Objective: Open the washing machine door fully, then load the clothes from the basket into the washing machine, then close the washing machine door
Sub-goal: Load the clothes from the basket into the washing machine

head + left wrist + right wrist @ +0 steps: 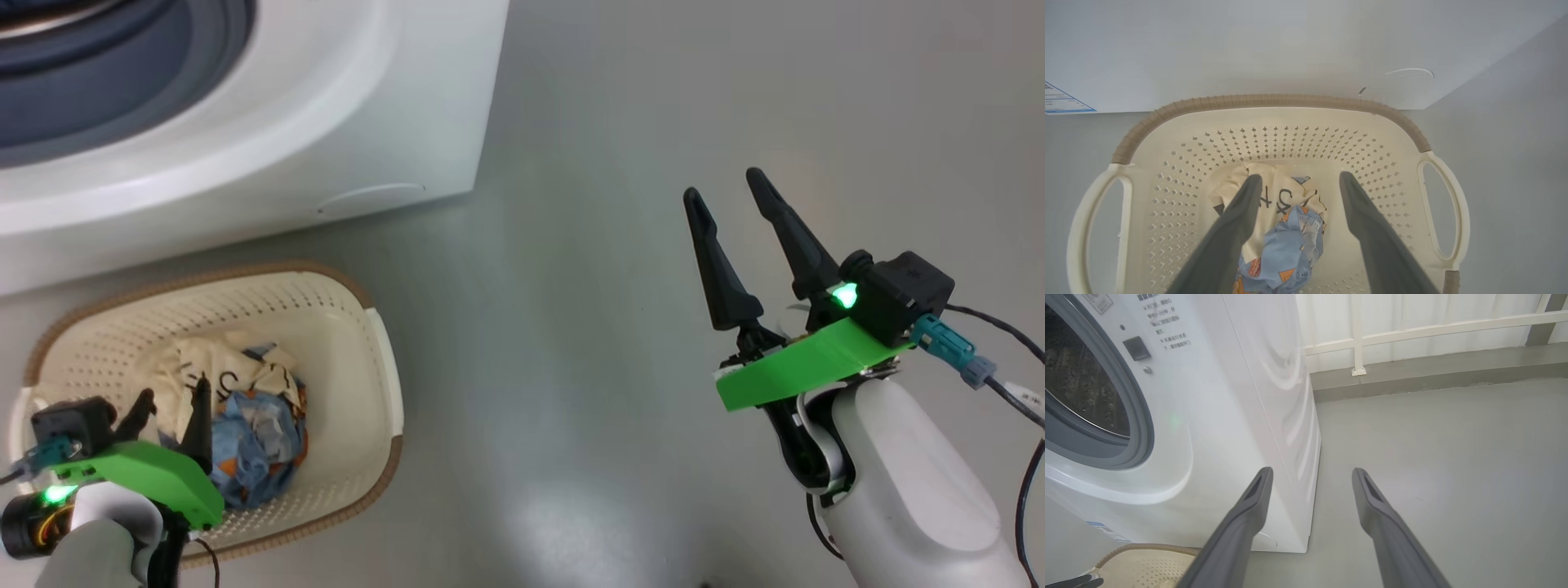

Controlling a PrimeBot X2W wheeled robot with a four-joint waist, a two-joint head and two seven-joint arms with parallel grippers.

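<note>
The cream basket [384, 367] with its brown rim stands on the floor in front of the white washing machine [343, 106]. In it lie the clothes [253, 425]: a cream piece with black lettering [1276, 192] and blue printed fabric [1286, 253]. My left gripper [173, 402] is above the basket, open, its fingers [1249, 204] pointing toward the pile. Off to the right my right gripper [725, 186] hangs open over bare floor, holding nothing. The drum opening [1081, 388] inside its grey-blue gasket [1133, 416] is uncovered. The washing machine door is out of view.
Grey floor [653, 106] stretches to the right of the machine. A white railing [1412, 330] on a low kerb runs along the back. A blue label sticker [1061, 102] and a round filter cap [1265, 541] sit low on the machine's front. Cables trail from my right wrist [1004, 359].
</note>
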